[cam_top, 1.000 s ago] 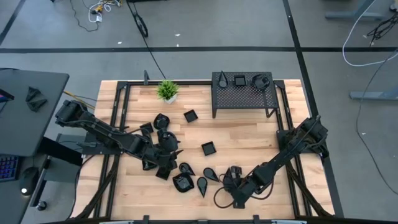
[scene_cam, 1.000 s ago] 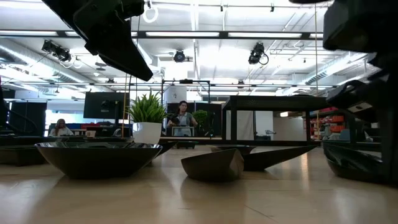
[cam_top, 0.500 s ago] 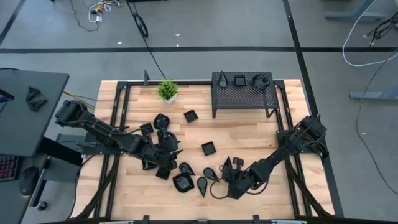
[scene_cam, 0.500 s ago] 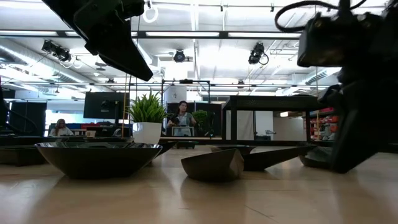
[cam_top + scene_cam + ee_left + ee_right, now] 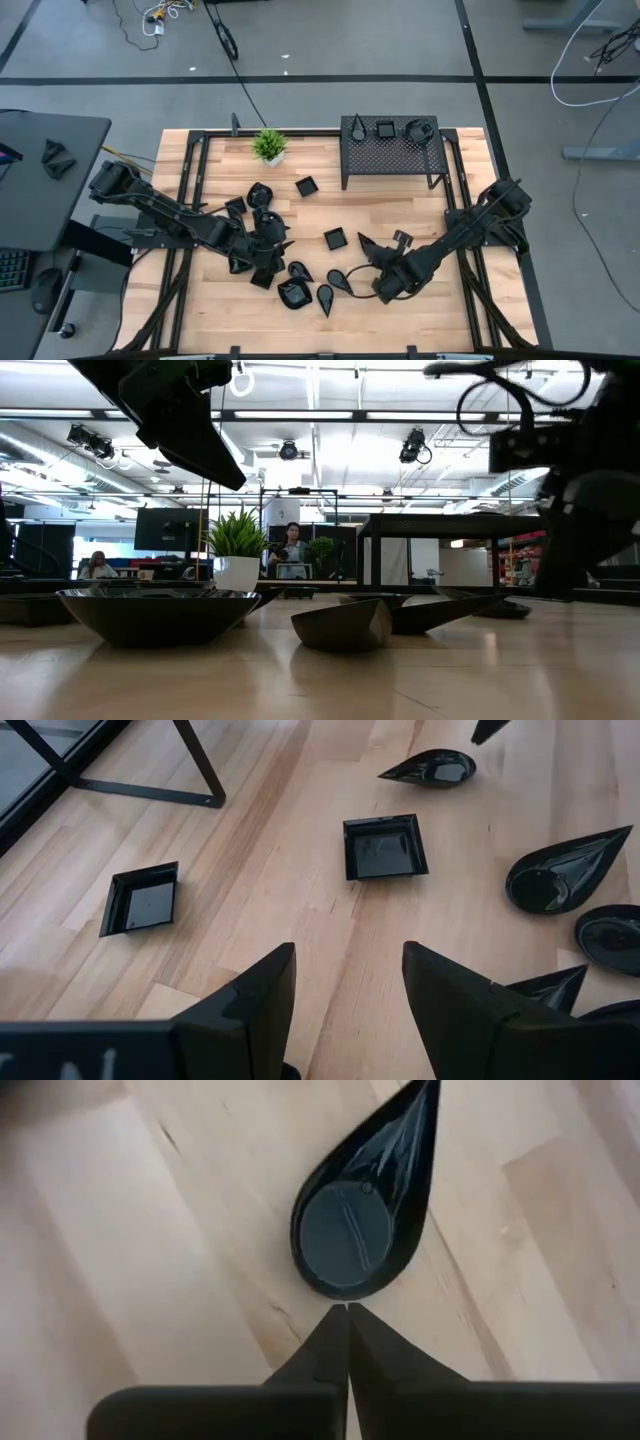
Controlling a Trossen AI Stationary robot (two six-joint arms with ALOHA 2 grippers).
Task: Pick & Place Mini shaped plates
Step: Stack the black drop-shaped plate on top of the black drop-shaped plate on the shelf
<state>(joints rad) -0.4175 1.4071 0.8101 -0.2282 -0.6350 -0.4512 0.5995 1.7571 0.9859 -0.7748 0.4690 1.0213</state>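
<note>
Right wrist view has the right jaws shut tight, their tips meeting at the rounded end of a teardrop plate (image 5: 350,1230); they appear to pinch its rim, though the contact itself is hard to make out. Over the last second, in the high view, the right arm (image 5: 450,240) pulls back from the near edge of the tabletop (image 5: 420,210) toward its middle, and the teardrop plate travels with it, so it now sits ahead of the wrist, just beside the lone square plate (image 5: 335,238). In the low view the same arm stays low over the wood and swings in toward the middle of the picture. I read this as the plate being shifted across the tabletop, not carried to the black rack (image 5: 390,155), where three plates (image 5: 385,128) already sit. The left arm (image 5: 160,205) has not shifted: its left jaws stand well apart with nothing between them, hovering over the cluster of plates (image 5: 270,250) on the left half of the tabletop, which are yet to be moved
</note>
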